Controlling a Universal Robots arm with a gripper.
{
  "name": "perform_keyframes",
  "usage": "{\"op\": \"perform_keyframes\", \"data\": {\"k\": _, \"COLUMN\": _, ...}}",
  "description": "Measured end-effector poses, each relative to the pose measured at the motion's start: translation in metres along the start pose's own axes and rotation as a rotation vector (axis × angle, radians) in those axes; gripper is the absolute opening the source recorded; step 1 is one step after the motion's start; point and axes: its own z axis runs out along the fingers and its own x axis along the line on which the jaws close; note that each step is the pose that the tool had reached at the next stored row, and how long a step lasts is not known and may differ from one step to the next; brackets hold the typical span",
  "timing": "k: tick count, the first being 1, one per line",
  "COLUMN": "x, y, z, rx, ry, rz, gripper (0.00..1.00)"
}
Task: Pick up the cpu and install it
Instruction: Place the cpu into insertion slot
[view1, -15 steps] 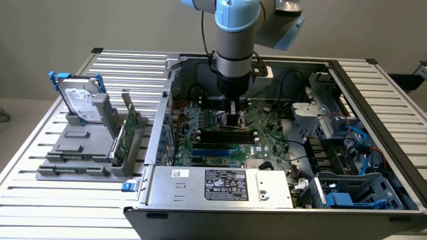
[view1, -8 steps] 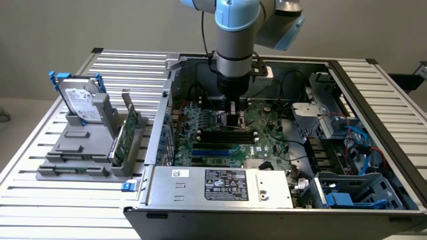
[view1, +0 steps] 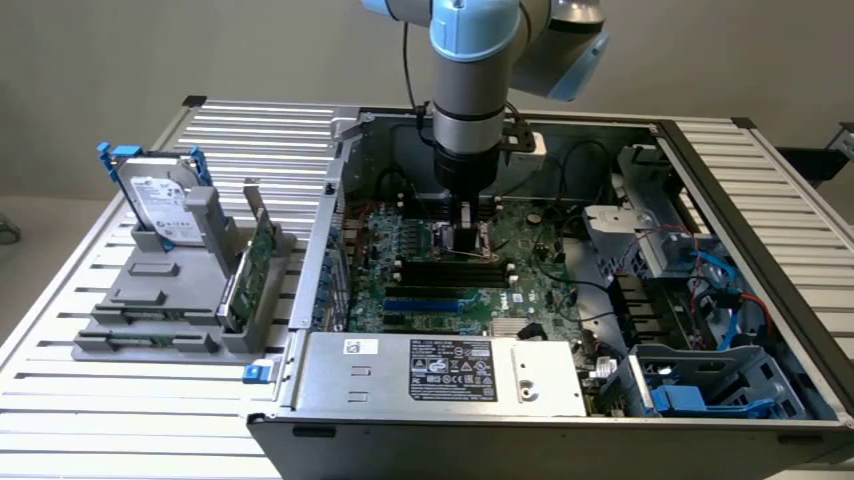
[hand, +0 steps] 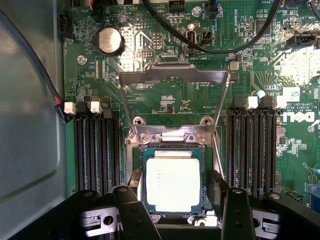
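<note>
The cpu (hand: 172, 182), a flat square chip with a pale metal top and a green rim, lies flat in the motherboard socket (hand: 172, 141). The socket's metal load plate (hand: 172, 74) is swung up and open beyond it. My gripper (hand: 175, 200) hangs right over the chip, jaws open, with one black finger (hand: 131, 210) on each side of it and a narrow gap showing at the chip's edges. In the exterior view the gripper (view1: 467, 240) is low inside the open computer case (view1: 667, 135), just above the motherboard's middle.
Black memory slots (hand: 97, 150) flank the socket closely on both sides. A coin battery (hand: 110, 40) and black cables (hand: 225, 47) lie beyond it. Outside the case, on the exterior view's left, a grey rack holds a hard drive (view1: 163, 205) and a green card (view1: 254, 265).
</note>
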Motion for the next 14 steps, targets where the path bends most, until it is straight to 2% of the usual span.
{"op": "perform_keyframes", "data": {"k": 8, "x": 0.0015, "y": 0.0000, "z": -0.0011, "rx": -0.0001, "ry": 0.0000, "rz": 0.001, "gripper": 0.62}}
{"op": "perform_keyframes", "data": {"k": 14, "x": 0.0021, "y": 0.0004, "z": -0.0068, "rx": -0.0001, "ry": -0.0002, "rz": 0.002, "gripper": 0.62}}
